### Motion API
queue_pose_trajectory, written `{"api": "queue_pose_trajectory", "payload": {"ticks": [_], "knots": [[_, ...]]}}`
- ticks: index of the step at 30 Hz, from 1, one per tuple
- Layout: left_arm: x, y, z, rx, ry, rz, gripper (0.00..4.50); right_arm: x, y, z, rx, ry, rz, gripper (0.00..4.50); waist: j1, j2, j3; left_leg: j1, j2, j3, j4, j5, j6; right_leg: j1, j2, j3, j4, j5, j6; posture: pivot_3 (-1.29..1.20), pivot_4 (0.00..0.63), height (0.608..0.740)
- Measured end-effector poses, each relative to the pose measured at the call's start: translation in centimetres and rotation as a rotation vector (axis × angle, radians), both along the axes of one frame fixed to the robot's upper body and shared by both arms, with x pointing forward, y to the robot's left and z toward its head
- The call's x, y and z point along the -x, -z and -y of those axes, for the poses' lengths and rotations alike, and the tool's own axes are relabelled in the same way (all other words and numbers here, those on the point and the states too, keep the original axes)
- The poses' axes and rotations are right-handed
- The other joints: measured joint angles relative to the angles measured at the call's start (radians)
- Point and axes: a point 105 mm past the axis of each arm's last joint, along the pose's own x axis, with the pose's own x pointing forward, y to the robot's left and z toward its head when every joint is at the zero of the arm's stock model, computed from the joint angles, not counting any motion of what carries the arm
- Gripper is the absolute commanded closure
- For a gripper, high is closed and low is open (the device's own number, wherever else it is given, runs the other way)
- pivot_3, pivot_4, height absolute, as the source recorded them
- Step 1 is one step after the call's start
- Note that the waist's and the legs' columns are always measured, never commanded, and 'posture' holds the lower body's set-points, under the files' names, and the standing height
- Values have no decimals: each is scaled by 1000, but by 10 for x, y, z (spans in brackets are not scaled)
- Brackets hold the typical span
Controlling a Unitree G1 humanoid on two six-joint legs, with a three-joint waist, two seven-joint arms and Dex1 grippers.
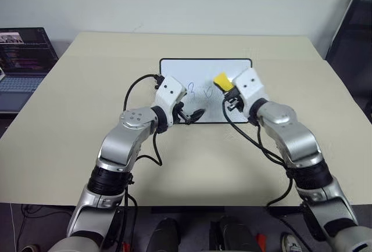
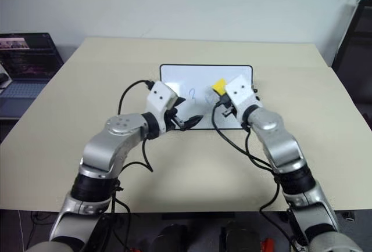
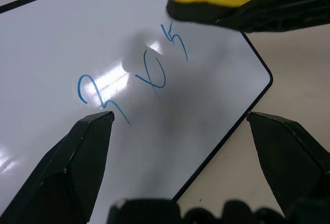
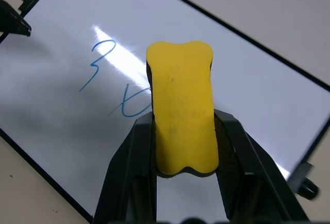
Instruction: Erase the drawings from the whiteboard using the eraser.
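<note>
right gripper clamped on eraser, its long axis along the fingers, above whiteboard drawings; left gripper spread apart at whiteboard's near edge.

A big tan table sits under both grippers. A plain pale wall stands past them. An open laptop glows far off the left gripper's side.

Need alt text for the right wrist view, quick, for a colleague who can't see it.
The right end effector grips the yellow eraser between its black fingers, above the whiteboard. Blue drawings show unerased beside the eraser, and beige table lies beyond the board's black frame.
</note>
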Motion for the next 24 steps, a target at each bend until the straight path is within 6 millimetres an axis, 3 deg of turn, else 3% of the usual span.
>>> {"api": "queue_pose_trajectory", "payload": {"ticks": [8,19,24], "knots": [[2,1,-16,-58,-12,-9,0,-31,17,11,80,57,-23,3378,-1,0,0,0,-1,0,0,0,0,0,-4,-1,0,0,0,0,150,740],[4,6,-16,-56,6,-4,0,-32,24,20,145,52,-8,3380,1,0,0,2,-1,0,1,0,0,2,-4,-1,1,0,0,0,150,740],[4,5,-15,-51,14,9,0,-40,16,23,165,81,33,3380,-1,0,0,2,-1,0,1,0,0,2,-4,-1,1,1,1,0,150,740]]}}
